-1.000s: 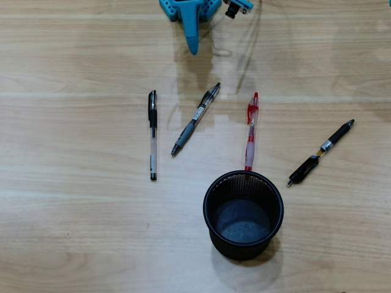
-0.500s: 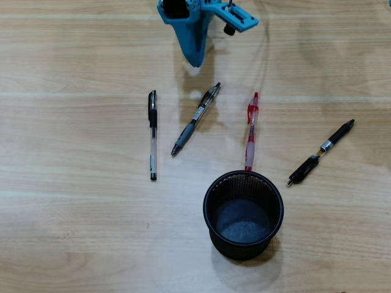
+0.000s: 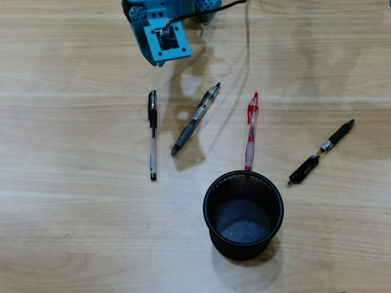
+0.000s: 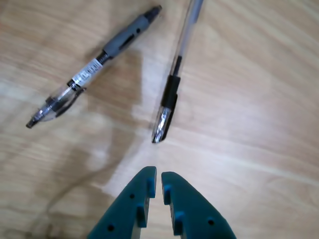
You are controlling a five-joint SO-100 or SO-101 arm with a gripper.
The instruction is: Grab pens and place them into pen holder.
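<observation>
I work over a pale wood-grain table, glossy, with long streaks and soft glare. In the wrist view my teal plastic gripper hangs above bare wood, its two tapered fingers pressed almost together with only a thin slit between, pinching nothing. At twelve o'clock from my tips lies the slim clear pen with a black cap; at ten o'clock, the grey-black clear pen with a rubbery grip. In the overhead view the translucent red pen and the black pen with a silver band lie flat, and the round black metal-mesh pen holder stands upright at six o'clock from the red one, its rim just beside that pen's tip.
</observation>
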